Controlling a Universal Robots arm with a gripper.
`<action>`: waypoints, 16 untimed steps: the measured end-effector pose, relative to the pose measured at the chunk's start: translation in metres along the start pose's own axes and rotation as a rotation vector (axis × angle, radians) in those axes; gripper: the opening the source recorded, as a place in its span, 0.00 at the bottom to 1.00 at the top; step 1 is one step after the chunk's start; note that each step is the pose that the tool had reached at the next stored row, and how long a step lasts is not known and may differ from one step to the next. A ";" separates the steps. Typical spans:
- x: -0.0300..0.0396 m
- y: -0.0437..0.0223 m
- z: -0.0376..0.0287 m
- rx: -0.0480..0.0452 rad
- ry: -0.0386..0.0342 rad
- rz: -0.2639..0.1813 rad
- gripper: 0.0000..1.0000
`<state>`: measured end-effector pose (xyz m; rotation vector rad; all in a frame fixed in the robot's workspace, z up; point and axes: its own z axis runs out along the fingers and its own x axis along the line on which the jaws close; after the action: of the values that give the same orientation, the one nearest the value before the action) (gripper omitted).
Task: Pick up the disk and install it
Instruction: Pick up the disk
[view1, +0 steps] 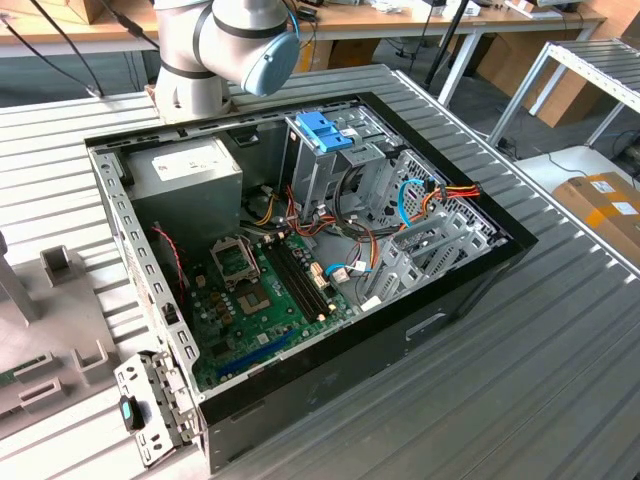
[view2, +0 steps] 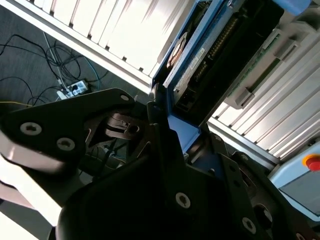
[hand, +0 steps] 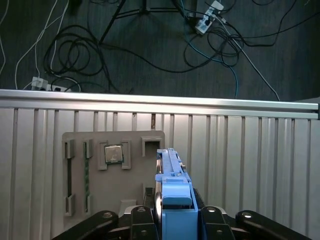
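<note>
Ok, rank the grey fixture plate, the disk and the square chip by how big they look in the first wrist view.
1. grey fixture plate
2. disk, edge-on and nearest the camera, so its rank is unsure
3. square chip, clearly smallest

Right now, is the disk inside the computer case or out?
Out. The pincer grips the disk on edge over the grey parts tray.

The ribbed table (view1: 560, 400) carries an open computer case (view1: 330, 392) and a grey plate (hand: 115, 186).
</note>
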<state>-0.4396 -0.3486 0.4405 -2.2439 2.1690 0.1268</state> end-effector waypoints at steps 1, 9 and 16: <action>-0.0001 0.0001 -0.0016 0.0001 -0.0003 0.000 0.37; -0.0012 0.0007 -0.0163 0.0002 -0.0028 0.000 0.37; -0.0020 0.0012 -0.0278 0.0003 -0.0061 0.000 0.37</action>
<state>-0.4396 -0.3486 0.4684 -2.2406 2.1656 0.1332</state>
